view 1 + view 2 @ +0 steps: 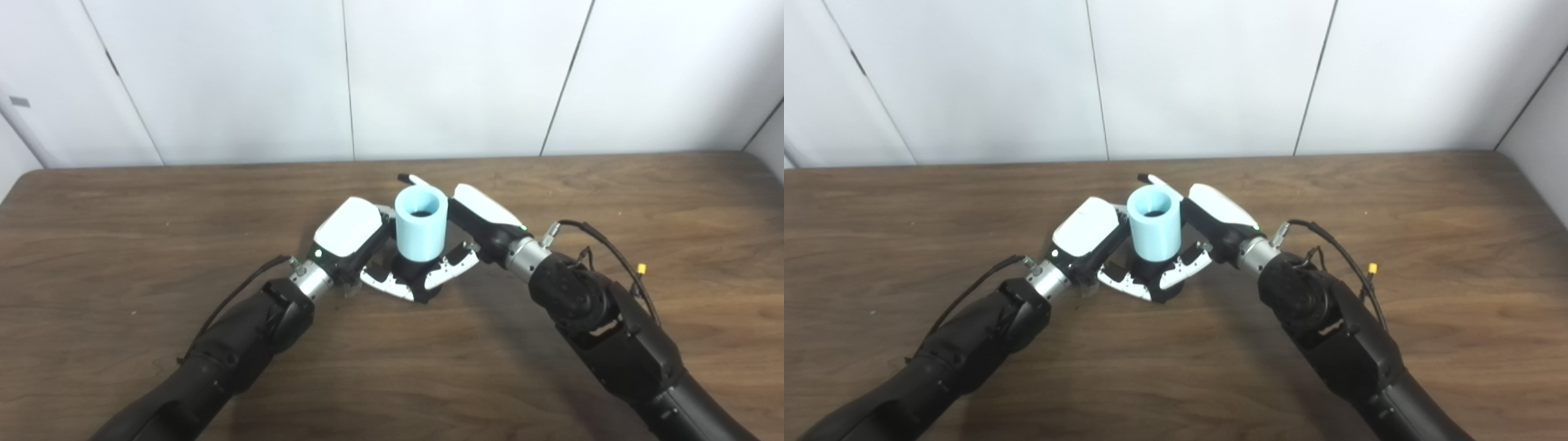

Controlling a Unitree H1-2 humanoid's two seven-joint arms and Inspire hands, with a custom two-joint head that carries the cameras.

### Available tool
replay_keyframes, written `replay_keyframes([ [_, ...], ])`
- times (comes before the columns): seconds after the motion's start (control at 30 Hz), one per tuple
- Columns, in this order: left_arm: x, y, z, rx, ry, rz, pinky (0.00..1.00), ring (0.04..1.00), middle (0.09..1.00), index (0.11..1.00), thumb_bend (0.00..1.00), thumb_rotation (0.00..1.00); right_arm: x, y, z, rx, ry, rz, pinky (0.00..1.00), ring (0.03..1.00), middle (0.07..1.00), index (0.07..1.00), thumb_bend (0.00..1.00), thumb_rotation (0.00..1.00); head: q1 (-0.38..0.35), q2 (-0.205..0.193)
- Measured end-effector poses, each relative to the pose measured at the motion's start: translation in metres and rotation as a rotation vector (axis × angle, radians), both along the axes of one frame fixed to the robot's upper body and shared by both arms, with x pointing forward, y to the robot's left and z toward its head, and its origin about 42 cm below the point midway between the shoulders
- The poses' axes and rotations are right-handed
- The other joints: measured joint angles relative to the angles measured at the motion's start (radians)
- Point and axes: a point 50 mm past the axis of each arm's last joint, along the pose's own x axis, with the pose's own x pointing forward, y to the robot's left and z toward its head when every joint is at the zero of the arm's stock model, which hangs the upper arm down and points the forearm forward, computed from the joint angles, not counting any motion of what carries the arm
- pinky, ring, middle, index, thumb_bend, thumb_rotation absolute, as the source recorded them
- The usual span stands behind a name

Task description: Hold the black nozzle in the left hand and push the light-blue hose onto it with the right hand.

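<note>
black nozzle [409, 269] mostly hidden (under hose [420, 228])

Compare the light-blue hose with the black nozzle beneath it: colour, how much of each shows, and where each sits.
The light-blue hose is pale blue; the black nozzle is black. The hose shows nearly whole, an upright open-topped tube; the nozzle shows only as a dark base, partly hidden by fingers. The hose stands on top; the nozzle sits below it, nearer the table. Both stand between the left robot hand and the right robot hand, on one upright line.
</note>
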Motion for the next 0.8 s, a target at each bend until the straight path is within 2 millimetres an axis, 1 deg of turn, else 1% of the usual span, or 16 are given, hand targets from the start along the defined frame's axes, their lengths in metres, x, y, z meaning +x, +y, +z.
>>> replay_keyframes([
  [0.03,0.0,0.0,0.0,0.0,0.0,0.0,0.42,0.516,0.457,0.49,0.53,0.0,0.0,0.0,0.0,0.023,0.006,-0.01,0.7,0.976,1.0,1.0,1.0,0.18,-0.002,-0.002],
  [0.07,0.0,0.0,0.0,0.0,0.0,0.0,0.42,0.516,0.457,0.49,0.53,0.0,0.0,0.001,-0.001,0.044,0.014,-0.021,0.7,0.98,1.0,1.0,1.0,0.18,-0.002,-0.002],
  [0.1,0.0,0.0,0.0,0.0,0.0,0.0,0.43,0.523,0.466,0.488,0.53,0.0,0.0,0.001,-0.001,0.06,0.02,-0.03,0.76,0.992,1.0,1.0,1.0,0.18,-0.003,-0.003],
  [0.17,0.0,0.0,0.0,0.0,0.0,0.0,0.44,0.528,0.471,0.486,0.53,0.0,0.001,0.002,-0.001,0.082,0.031,-0.049,0.8,0.998,1.0,1.0,1.0,0.2,-0.003,-0.003],
  [0.23,0.0,-0.001,0.0,-0.001,0.0,-0.001,0.44,0.522,0.464,0.487,0.53,0.0,0.003,0.0,0.0,0.096,0.037,-0.075,0.87,1.0,1.0,1.0,1.0,0.26,-0.009,-0.005],
  [0.3,0.0,-0.001,0.0,-0.001,0.0,-0.001,0.45,0.522,0.462,0.488,0.53,0.0,0.007,-0.004,0.003,0.103,0.037,-0.098,0.86,1.0,1.0,1.0,1.0,0.27,-0.009,-0.006],
  [0.37,0.0,-0.001,0.0,-0.001,0.0,-0.001,0.46,0.538,0.456,0.491,0.53,0.0,0.014,-0.01,0.008,0.111,0.027,-0.127,0.88,1.0,1.0,1.0,1.0,0.27,-0.009,-0.008],
  [0.43,0.001,-0.002,0.001,-0.007,0.0,0.001,0.47,0.541,0.456,0.491,0.53,0.0,0.019,-0.015,0.012,0.12,0.019,-0.144,0.91,1.0,1.0,1.0,1.0,0.26,-0.011,-0.009],
  [0.47,0.001,-0.002,0.001,-0.009,0.0,0.004,0.47,0.542,0.457,0.49,0.53,0.0,0.02,-0.016,0.013,0.125,0.018,-0.147,0.94,1.0,1.0,1.0,1.0,0.26,-0.011,-0.009],
  [0.5,0.001,-0.002,0.001,-0.01,0.0,0.004,0.47,0.537,0.457,0.489,0.53,0.0,0.021,-0.017,0.014,0.129,0.021,-0.145,0.96,1.0,1.0,1.0,1.0,0.28,-0.011,-0.009],
  [0.6,0.001,-0.002,0.001,-0.01,0.001,0.006,0.47,0.532,0.46,0.488,0.53,0.0,0.024,-0.022,0.019,0.121,0.032,-0.127,0.99,1.0,1.0,1.0,1.0,0.32,-0.012,-0.009],
  [0.63,0.002,-0.003,0.001,-0.01,0.001,0.006,0.47,0.532,0.46,0.489,0.53,0.0,0.026,-0.026,0.023,0.111,0.038,-0.113,1.0,1.0,1.0,1.0,1.0,0.33,-0.014,-0.009],
  [0.67,0.002,-0.003,0.001,-0.009,0.002,0.006,0.47,0.536,0.464,0.487,0.53,0.0,0.028,-0.032,0.029,0.095,0.038,-0.097,1.0,1.0,1.0,1.0,1.0,0.36,-0.015,-0.009],
  [0.73,0.002,-0.003,0.001,-0.008,0.002,0.004,0.48,0.542,0.461,0.491,0.53,0.0,0.03,-0.042,0.048,0.06,0.031,-0.049,1.0,1.0,1.0,1.0,1.0,0.39,-0.014,-0.011],
  [0.8,0.002,-0.003,0.0,-0.01,-0.002,0.004,0.47,0.542,0.454,0.495,0.53,0.0,0.028,-0.049,0.074,0.023,0.03,0.028,1.0,1.0,1.0,1.0,1.0,0.38,-0.012,-0.012],
])
